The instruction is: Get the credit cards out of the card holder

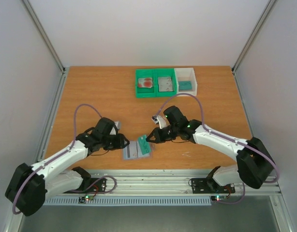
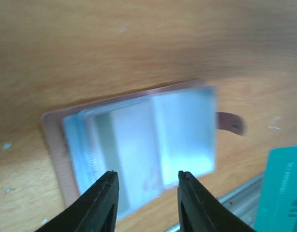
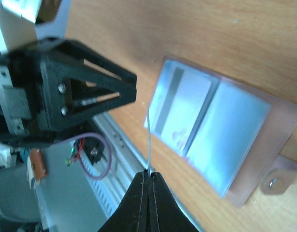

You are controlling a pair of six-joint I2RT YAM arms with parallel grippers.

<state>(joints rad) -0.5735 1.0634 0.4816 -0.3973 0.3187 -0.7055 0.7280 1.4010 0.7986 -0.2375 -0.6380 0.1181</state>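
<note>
The card holder (image 1: 130, 152) lies open on the table between my two grippers, blue-grey panels up, with a pink border and a small tab. A white card (image 2: 134, 150) with a faint reddish mark sits in one pocket (image 3: 185, 113). My right gripper (image 1: 151, 139) is shut on a teal card (image 1: 145, 145), held on edge just above the holder's right side; in the right wrist view the card (image 3: 149, 135) shows as a thin line rising from the pinched fingertips (image 3: 149, 173). My left gripper (image 2: 147, 175) hovers open over the holder's near edge with nothing between its fingers.
A green two-compartment tray (image 1: 155, 95) at the back holds a white card with red blotches (image 1: 146, 82) and a grey card (image 1: 165, 83). A white tray (image 1: 194, 79) beside it holds a teal card (image 1: 185, 85). A metal rail (image 1: 163, 177) runs along the near table edge.
</note>
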